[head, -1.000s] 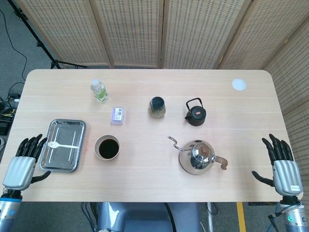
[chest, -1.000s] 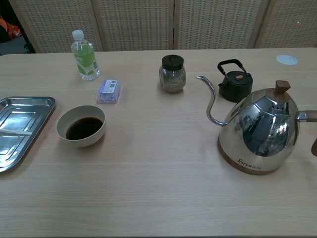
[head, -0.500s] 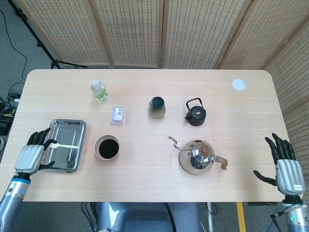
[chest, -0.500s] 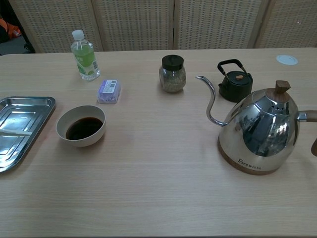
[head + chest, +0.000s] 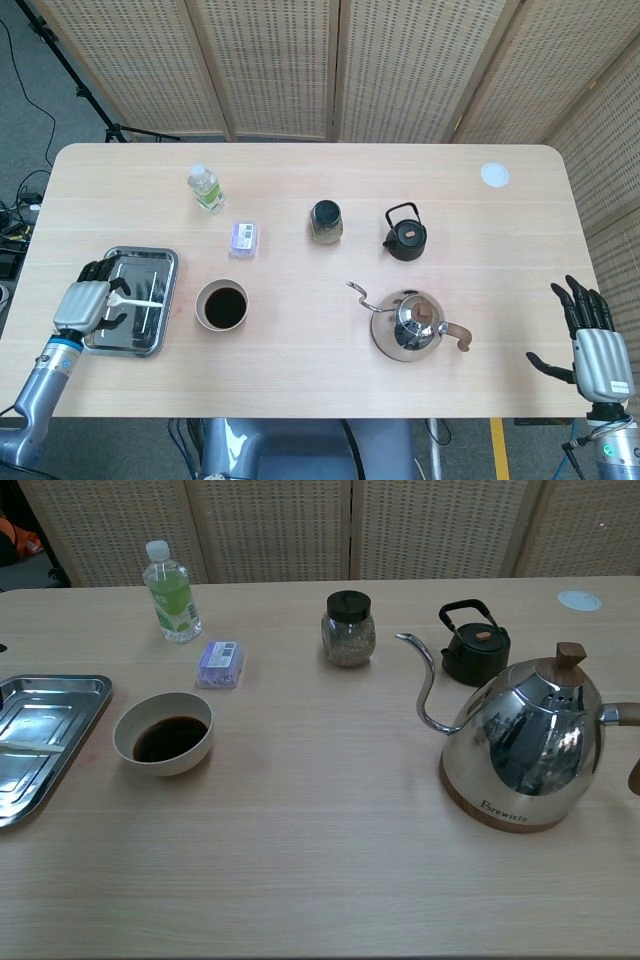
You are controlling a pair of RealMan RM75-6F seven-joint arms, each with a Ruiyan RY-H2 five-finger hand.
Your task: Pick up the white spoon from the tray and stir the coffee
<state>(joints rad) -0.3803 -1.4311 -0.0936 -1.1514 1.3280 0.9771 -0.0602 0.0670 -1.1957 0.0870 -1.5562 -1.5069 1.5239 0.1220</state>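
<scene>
**Now over the tray: your left hand sat above the spoon's bowl end**

You had the left hand [image 5: 87,301] over the left part of the metal tray [image 5: 160,262], its fingers reaching in across the rim. The white spoon [image 5: 140,299] lay flat inside the tray, handle pointing right toward the bowl of coffee [image 5: 221,305]. Its bowl end sat under or right against your fingertips; from the head view you could not tell whether the fingers were clamped on it or only touching it. In the chest view only the handle showed, lying on the tray floor, with your hand out of frame. The coffee bowl stood just beside the tray's right edge. Your right hand [image 5: 594,346] hung off the table's right edge, fingers spread, holding nothing, well apart from the steel kettle [image 5: 412,325].
</scene>
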